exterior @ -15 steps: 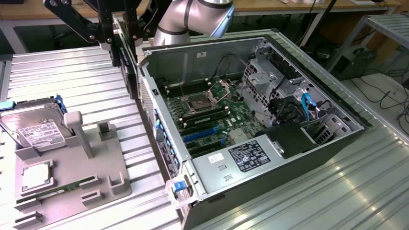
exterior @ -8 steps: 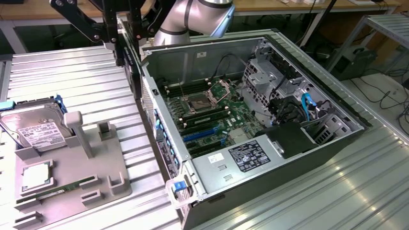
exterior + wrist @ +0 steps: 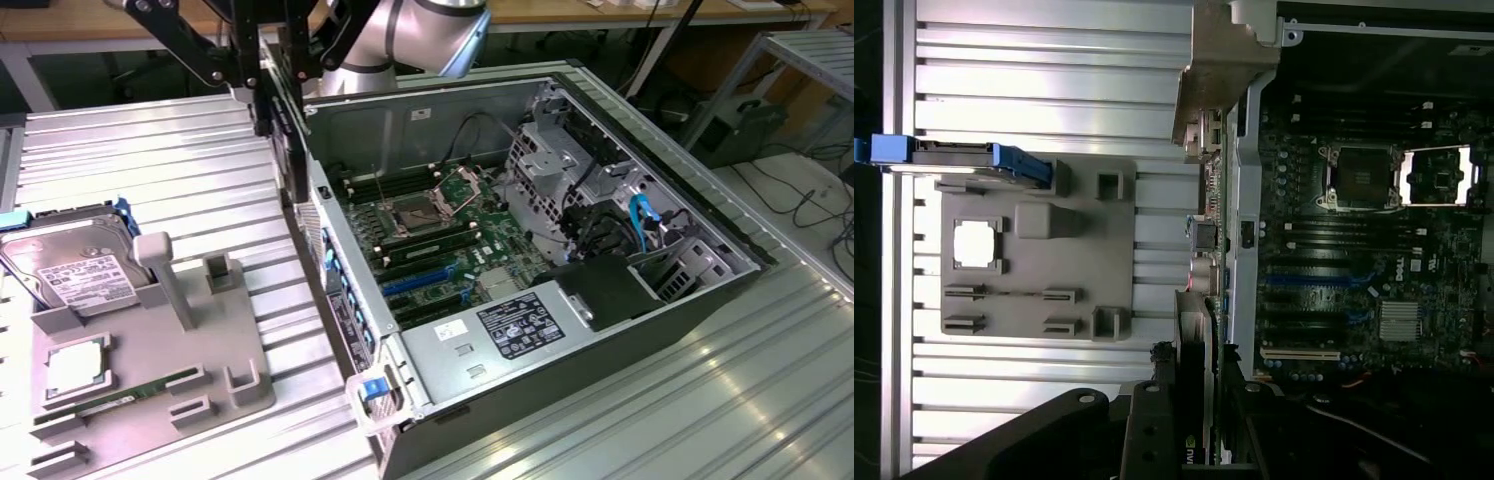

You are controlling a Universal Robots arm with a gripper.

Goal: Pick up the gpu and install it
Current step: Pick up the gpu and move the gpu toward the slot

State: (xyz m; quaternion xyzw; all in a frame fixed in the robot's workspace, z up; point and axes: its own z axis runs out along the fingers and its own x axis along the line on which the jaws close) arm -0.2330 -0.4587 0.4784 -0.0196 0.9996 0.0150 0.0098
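While my pincer hangs over the rear wall of the computer case, it is closed on the gpu. One dark finger presses each flat face, and the card shows edge-on between them. In the exterior view the pincer sits above the case's far corner on that view's left, with the card pointing down from it, clear of the table and not yet in any slot. A pale beige metal strip shows beyond the card's far end. I take it for the bracket, though I cannot tell where it joins.

I judge the card light and stiff but fragile, with bare components and a thin contact edge that would not forgive a knock. The flat faces near the upper edge are the right place to hold it, well away from the contacts. Those faces look smooth, and the bracket end is likely the heavier, so the card could twist in a loose grip.

Further out, the motherboard lies open inside the case, its blue expansion slots unfilled. Well apart on the exterior view's left, a grey holder rests on the ribbed table — a hard drive stands in its far end, and a narrow memory stick lies in a groove.
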